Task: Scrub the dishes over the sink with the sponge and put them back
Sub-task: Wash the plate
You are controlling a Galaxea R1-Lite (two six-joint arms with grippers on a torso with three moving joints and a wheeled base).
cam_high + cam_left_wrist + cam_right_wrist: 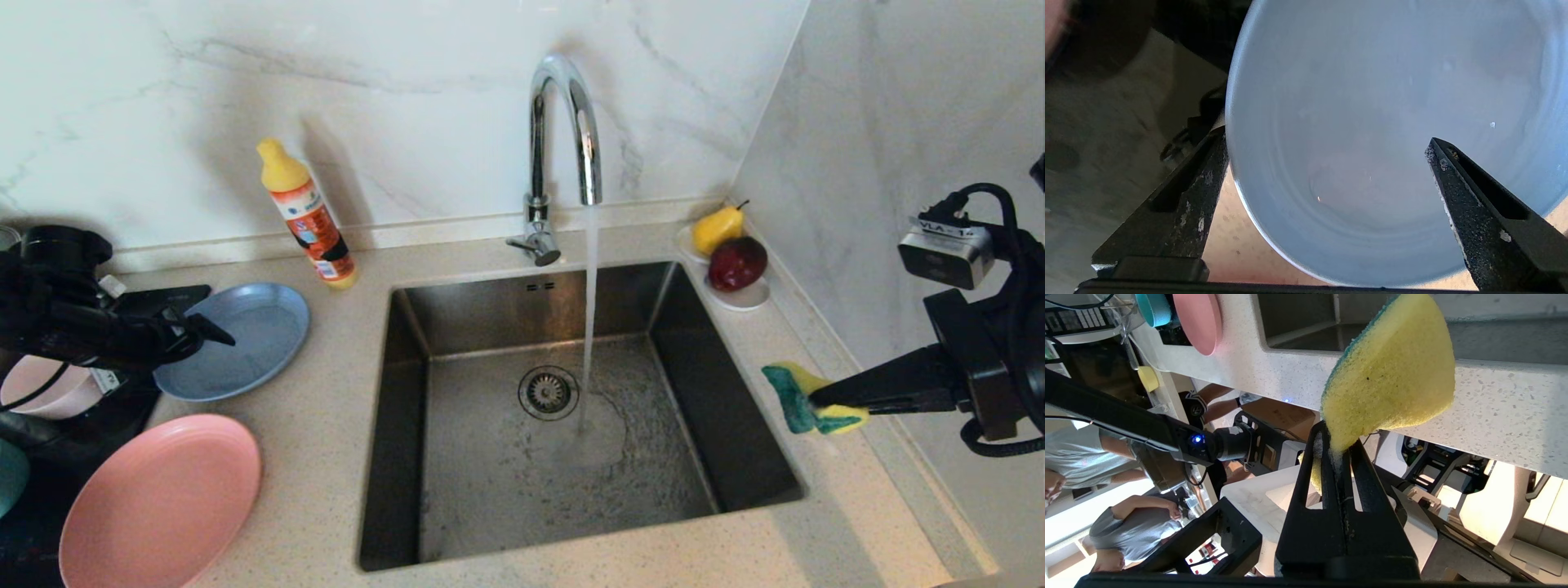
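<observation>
Left gripper (1327,155) open over grey-blue plate (245,339); right gripper (816,400) clamps sponge (804,398) — 0 dishes over sink (408,392); scrubbing apparently pending.

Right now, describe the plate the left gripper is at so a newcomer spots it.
Start at the sink and look to its left on the counter. Near the orange bottle lies the grey-blue plate, under the open left gripper. The other plate, nearer the front edge, is pink.
</observation>
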